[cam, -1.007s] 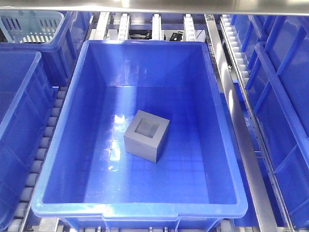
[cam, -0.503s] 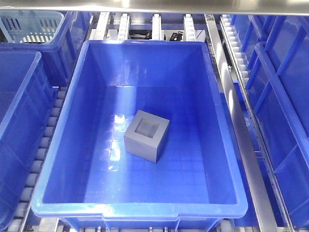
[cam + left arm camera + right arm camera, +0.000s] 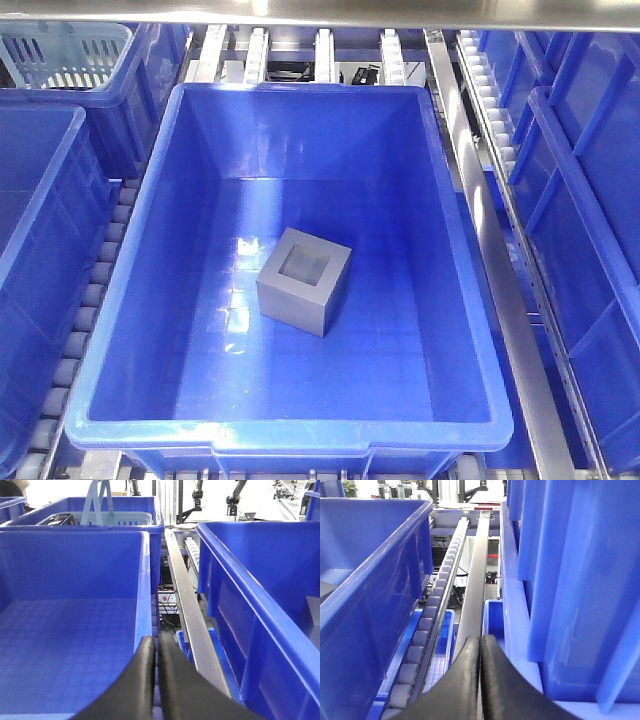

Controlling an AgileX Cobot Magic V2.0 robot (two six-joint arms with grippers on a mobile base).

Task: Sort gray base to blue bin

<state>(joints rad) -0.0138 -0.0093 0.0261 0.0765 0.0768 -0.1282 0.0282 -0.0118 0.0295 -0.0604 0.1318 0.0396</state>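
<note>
I see the gray base [image 3: 304, 279] sitting recess-up on the floor of the blue bin [image 3: 140, 200], near centre, both left tool [image 3: 157, 647] and right tool [image 3: 480, 647] pressed together, holding nothing.

gray base [image 3: 304, 279] recess-up, inside blue bin [image 3: 150, 250]

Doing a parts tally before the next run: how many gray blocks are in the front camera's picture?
1. The gray block sits on the floor of the middle blue bin, recess up. Neighbouring bins are only partly visible, so others may be hidden.
</note>
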